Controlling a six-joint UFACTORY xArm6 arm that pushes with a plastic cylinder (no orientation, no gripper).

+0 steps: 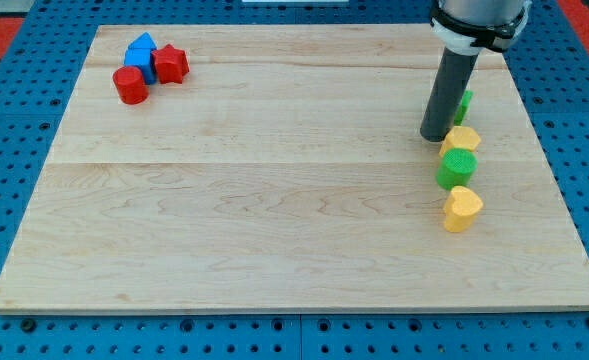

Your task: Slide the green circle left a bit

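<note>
- The green circle [457, 168] sits at the desk's [274, 200] right side, between a yellow block [461, 139] above and a yellow heart [462, 209] below, touching both.
- My tip [434, 136] rests just up-left of it, beside the yellow block; there are no jaws.
- Another green block [465, 103] peeks out behind the rod.
- Far top left: red cylinder [129, 85], blue blocks [140, 52], red star [171, 64].

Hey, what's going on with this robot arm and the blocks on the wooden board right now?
My tip rests on the wooden board near its right edge, just up and left of the green circle block. That block sits in a column between a yellow block above and a yellow heart block below. Another green block is partly hidden behind the rod. Red and blue blocks cluster at top left.
</note>
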